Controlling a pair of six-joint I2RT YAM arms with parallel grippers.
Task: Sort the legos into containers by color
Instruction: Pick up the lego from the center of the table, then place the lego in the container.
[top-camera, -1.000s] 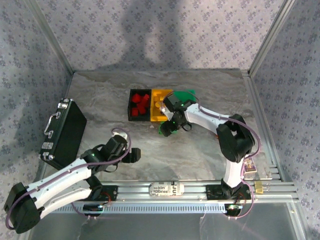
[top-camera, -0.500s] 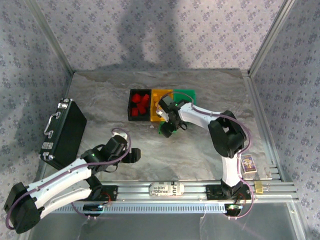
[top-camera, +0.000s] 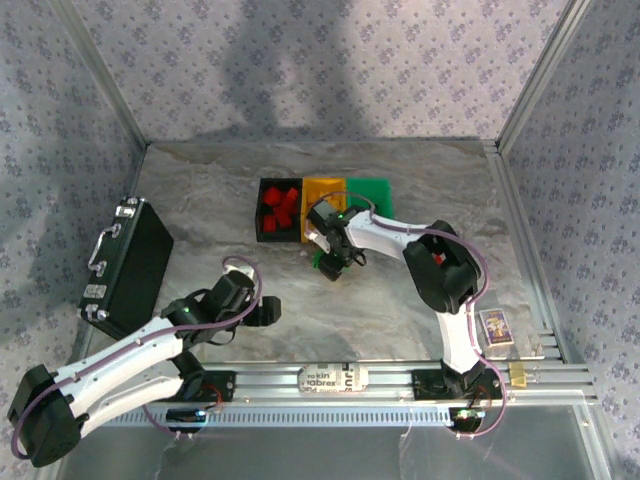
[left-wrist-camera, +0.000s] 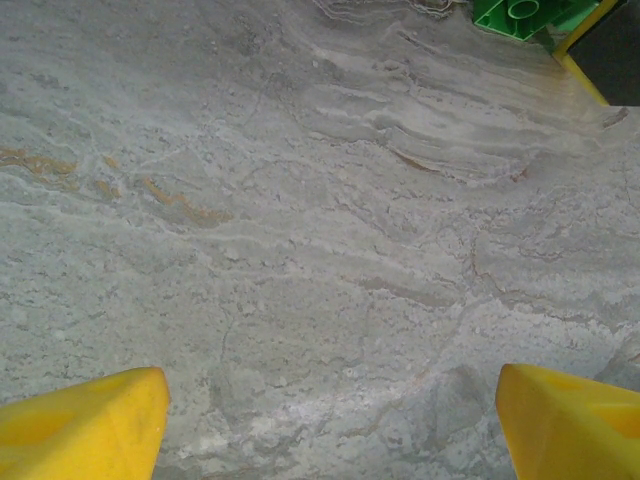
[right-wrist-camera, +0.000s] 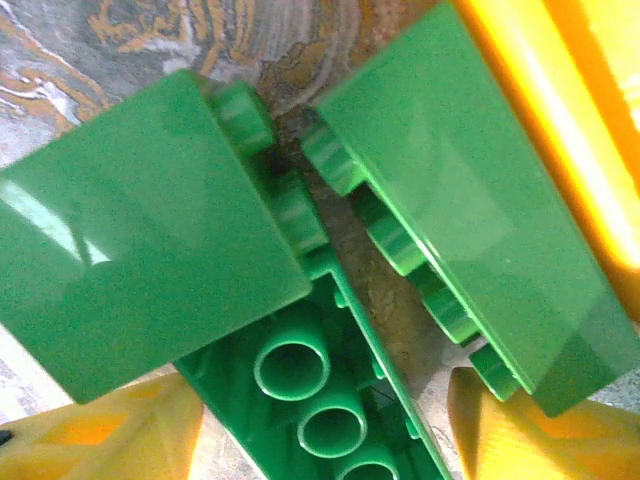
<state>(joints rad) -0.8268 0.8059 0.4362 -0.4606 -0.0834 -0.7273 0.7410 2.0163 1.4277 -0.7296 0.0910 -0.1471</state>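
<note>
Crowding is my worry. My right gripper (right-wrist-camera: 320, 432) hangs low over three green bricks bunched just in front of the yellow bin (right-wrist-camera: 560, 110). Its fingers (right-wrist-camera: 100, 435) sit on either side of the overturned brick (right-wrist-camera: 320, 400). Whether they are pinching it yet, I cannot tell.

The left brick (right-wrist-camera: 140, 270) seems to lap over the overturned one, and the right brick (right-wrist-camera: 470, 220) lies just beside it. A lift could drag either neighbour along. A grip at the very end could let the brick twist out, and a skewed squeeze could shove the right brick into the bin wall.

The green bin (top-camera: 370, 192) stands past the yellow one, so a loose hold could drop the brick in the wrong colour. The black bin (top-camera: 262, 212) holds red bricks (top-camera: 280, 207).

My left gripper (left-wrist-camera: 330, 420) is spread wide over bare table (left-wrist-camera: 300, 230), holding nothing.

The top is smooth grey marble-look, likely slippery, so nudged bricks should slide. A black case (top-camera: 125, 265) lies at the left. Patterned cloth walls (top-camera: 330, 60) and a metal frame (top-camera: 100, 85) close us in.
</note>
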